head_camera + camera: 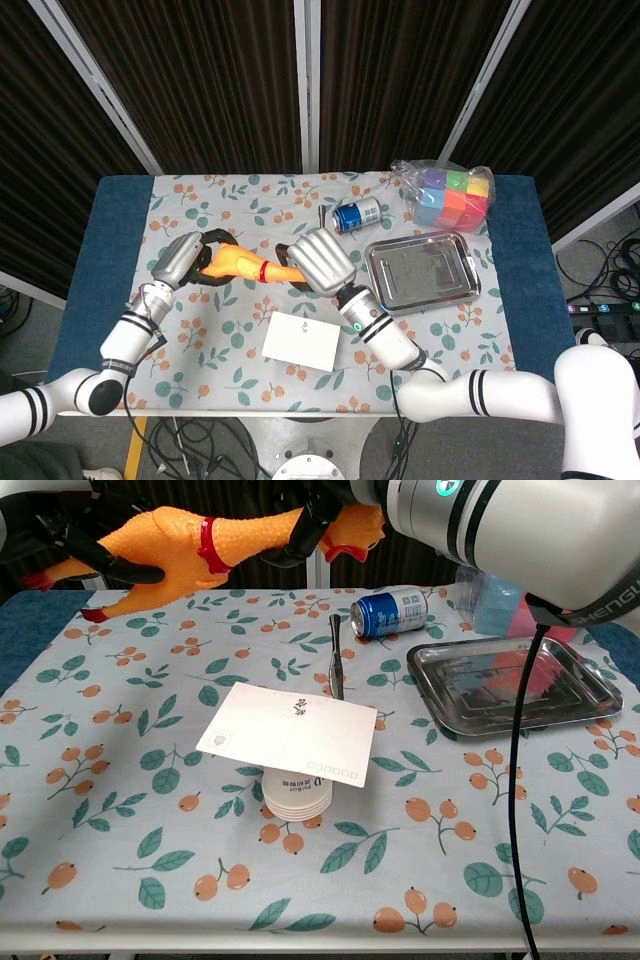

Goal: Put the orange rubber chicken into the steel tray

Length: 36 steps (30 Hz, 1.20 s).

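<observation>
Above the floral table, orange rubber chicken with red collar, gripped by left hand and right hand.

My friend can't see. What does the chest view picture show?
Two robot hands, left and right, hold an orange rubber chicken above a flowery tablecloth. Below lie a white card, a blue can and an empty steel tray.

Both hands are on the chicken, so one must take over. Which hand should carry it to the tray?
Right, probably. The right hand grips the neck of the orange rubber chicken and sits beside the steel tray; the left hand holds its body at the far side.
</observation>
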Available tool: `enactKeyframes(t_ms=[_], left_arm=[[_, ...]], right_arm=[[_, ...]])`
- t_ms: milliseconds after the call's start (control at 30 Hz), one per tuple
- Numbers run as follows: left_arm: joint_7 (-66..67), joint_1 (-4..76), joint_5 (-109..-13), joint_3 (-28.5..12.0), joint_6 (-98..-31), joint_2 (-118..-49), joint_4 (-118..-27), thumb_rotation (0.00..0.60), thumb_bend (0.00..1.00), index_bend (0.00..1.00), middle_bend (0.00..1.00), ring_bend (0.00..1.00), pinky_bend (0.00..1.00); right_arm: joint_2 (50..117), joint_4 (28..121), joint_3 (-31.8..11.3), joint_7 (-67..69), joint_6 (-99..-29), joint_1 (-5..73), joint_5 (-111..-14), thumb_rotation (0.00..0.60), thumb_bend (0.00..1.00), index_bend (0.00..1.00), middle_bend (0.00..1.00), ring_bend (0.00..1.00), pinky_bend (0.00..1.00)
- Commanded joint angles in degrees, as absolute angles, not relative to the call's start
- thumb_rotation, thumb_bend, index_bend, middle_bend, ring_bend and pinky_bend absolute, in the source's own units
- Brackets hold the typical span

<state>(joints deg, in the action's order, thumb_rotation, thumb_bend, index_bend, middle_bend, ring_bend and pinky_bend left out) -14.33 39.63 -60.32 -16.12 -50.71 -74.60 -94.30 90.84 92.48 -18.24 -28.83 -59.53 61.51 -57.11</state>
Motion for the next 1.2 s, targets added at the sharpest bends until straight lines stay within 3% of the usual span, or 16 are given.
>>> enactKeyframes(t_ms=[33, 133, 233, 567, 867, 1033, 1200], left_arm=[[-16.2, 39.0, -62.6, -16.0, -50.5, -73.6, -95.0, 0.6, 0.29, 0.26, 0.39, 0.33, 0.47], [-18.2, 38.3, -65.3, -16.1, -51.6, -73.3, -95.4, 0.599, 0.21, 0.19, 0.2, 0.14, 0.3], [-20.1, 37.6, -67.6, -16.2, -53.1, -73.1, -95.6, 0.583, 0.18, 0.19, 0.14, 0.11, 0.27], [-20.1, 35.9, -71.4, -14.9, -56.1, -71.7, -95.7, 0.594, 0.17, 0.18, 0.13, 0.1, 0.25], [-19.8, 33.0, -73.1, -13.6, -60.0, -69.5, -96.2, 0.6, 0.16, 0.18, 0.13, 0.1, 0.25], [-17.4, 31.1, -73.5, -12.9, -63.5, -69.7, -95.8, 0.6, 0.16, 0.18, 0.13, 0.1, 0.25], [-16.7, 30.1, -72.9, -12.4, -64.0, -69.3, -96.3, 0.6, 0.16, 0.18, 0.13, 0.1, 0.25]], right_arm=[[90.3, 92.2, -18.4, -28.8, -59.3, 61.3, -56.7, 0.6, 0.26, 1.0, 0.83, 0.81, 1.0], [89.8, 91.8, -18.5, -28.6, -59.1, 61.1, -56.5, 0.6, 0.25, 1.0, 0.83, 0.81, 1.0], [89.4, 91.8, -18.5, -27.9, -59.0, 60.7, -56.5, 0.6, 0.26, 1.0, 0.83, 0.81, 1.0], [84.3, 93.5, -16.7, -24.7, -59.8, 56.8, -58.4, 0.6, 0.26, 1.0, 0.83, 0.81, 1.0], [73.8, 94.8, -12.4, -9.6, -61.1, 45.6, -62.1, 0.6, 0.25, 1.0, 0.83, 0.81, 1.0], [71.8, 89.5, -8.9, 4.0, -60.9, 39.7, -68.1, 0.6, 0.25, 1.0, 0.83, 0.8, 1.0], [74.4, 78.4, -5.1, 15.1, -60.7, 35.5, -73.6, 0.6, 0.24, 1.0, 0.83, 0.79, 1.0]])
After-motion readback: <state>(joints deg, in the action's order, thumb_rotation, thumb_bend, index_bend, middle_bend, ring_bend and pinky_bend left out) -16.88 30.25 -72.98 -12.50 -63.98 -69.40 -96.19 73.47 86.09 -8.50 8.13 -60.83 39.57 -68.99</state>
